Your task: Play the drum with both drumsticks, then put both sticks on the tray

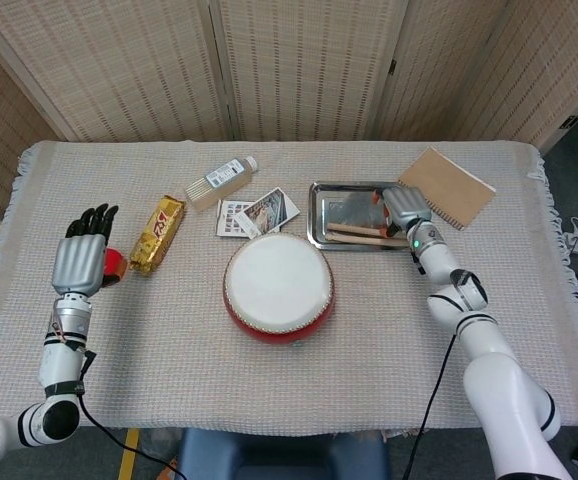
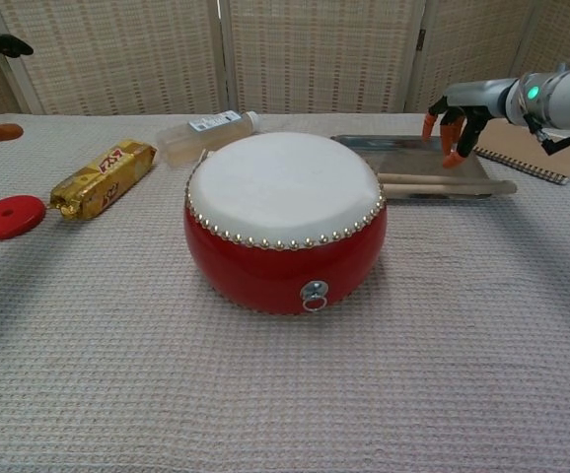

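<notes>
The tray is shiny metal; both drumsticks are plain matt wood. The drum has glossy red sides, a smooth white head. Coarse woven cloth covers the table.

On the worktop covered in pale woven cloth: a gold-wrapped snack bar at left, with a flat red disc just beyond it toward the edge. Farther back, a clear plastic bottle with a white label lying on its side; near it, a small fan of printed photo cards. At back right, a brown spiral-bound notebook, lying flat and askew.
</notes>
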Available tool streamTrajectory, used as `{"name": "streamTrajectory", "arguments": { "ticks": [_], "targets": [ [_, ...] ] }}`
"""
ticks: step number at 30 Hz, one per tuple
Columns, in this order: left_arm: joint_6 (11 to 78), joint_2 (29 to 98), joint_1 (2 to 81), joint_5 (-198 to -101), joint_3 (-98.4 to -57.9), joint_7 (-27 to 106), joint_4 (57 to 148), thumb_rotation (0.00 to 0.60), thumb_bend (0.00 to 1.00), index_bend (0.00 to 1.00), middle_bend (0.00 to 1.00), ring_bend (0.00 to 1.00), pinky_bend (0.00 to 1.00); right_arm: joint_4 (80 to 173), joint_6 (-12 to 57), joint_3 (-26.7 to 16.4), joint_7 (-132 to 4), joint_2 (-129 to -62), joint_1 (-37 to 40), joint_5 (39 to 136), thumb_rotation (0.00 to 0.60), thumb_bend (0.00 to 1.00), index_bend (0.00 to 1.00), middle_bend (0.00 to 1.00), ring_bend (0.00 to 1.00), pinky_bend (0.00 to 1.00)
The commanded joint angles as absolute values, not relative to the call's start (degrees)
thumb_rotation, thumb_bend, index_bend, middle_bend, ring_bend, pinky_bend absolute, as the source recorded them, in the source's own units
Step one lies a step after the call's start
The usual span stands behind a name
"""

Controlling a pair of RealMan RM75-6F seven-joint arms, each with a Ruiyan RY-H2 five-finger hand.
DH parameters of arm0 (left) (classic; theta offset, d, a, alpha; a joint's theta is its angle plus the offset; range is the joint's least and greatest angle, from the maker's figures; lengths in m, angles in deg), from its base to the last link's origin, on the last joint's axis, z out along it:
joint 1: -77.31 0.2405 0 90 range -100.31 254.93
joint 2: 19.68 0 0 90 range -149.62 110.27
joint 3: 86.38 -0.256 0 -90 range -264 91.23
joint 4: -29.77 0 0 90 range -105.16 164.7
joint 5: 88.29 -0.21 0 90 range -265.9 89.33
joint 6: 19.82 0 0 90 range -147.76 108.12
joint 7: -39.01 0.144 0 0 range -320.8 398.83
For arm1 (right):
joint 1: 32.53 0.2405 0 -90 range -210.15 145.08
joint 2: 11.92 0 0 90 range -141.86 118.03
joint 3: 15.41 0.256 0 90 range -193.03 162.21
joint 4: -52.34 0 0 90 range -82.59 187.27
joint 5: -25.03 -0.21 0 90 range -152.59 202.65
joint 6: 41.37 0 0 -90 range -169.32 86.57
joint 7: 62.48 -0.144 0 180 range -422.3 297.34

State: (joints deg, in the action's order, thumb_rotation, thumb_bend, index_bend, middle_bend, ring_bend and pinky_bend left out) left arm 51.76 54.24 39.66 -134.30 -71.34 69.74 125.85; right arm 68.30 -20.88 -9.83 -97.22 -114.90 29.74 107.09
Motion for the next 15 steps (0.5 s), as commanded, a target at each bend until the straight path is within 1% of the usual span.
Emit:
{"name": "streamTrajectory", "arguments": {
  "ticks": [1, 3, 6, 9, 12, 13, 15],
  "targets": [
    [51.41, 53.54, 39.94, -134.68, -71.34, 69.12, 125.96, 0.6, 0.36, 0.0, 0.0, 0.0, 0.12, 70.51, -18.05, -9.14, -96.35, -112.85, 29.03, 106.74, 0.6, 0.17, 0.31, 0.44, 0.31, 0.4],
    [51.3, 52.96, 40.24, -135.12, -71.26, 68.34, 126.09, 0.6, 0.36, 0.0, 0.0, 0.0, 0.12, 72.85, -15.54, -8.75, -95.96, -110.91, 28.16, 106.6, 0.6, 0.17, 0.31, 0.44, 0.31, 0.4],
    [51.41, 52.08, 40.98, -136.23, -71.03, 66.31, 125.98, 0.6, 0.36, 0.0, 0.0, 0.0, 0.13, 78.93, -9.58, -7.89, -94.63, -106.09, 25.54, 106.13, 0.6, 0.17, 0.31, 0.44, 0.32, 0.4],
    [50.9, 51.1, 41.86, -137.06, -70.81, 63.57, 126.28, 0.6, 0.37, 0.0, 0.0, 0.0, 0.13, 88.11, -2.77, -6.66, -91.06, -100.31, 21.49, 104.77, 0.6, 0.17, 0.32, 0.44, 0.32, 0.4],
    [50.36, 49.9, 43.16, -137.97, -70.88, 60.37, 126.61, 0.6, 0.37, 0.0, 0.0, 0.0, 0.13, 100.07, 4.27, -5.7, -85.43, -93.87, 16.21, 102.75, 0.6, 0.17, 0.32, 0.44, 0.32, 0.4],
    [50.69, 49.67, 43.76, -138.58, -71.03, 59.39, 126.45, 0.6, 0.37, 0.0, 0.0, 0.0, 0.13, 105.05, 6.92, -5.41, -83.05, -91.39, 13.91, 101.67, 0.6, 0.17, 0.32, 0.44, 0.32, 0.4],
    [51.46, 49.51, 44.73, -139.55, -71.27, 57.93, 126.18, 0.6, 0.37, 0.0, 0.0, 0.0, 0.13, 112.13, 10.78, -5.09, -79.79, -88.04, 10.45, 99.96, 0.6, 0.17, 0.32, 0.44, 0.32, 0.4]
  ]
}}
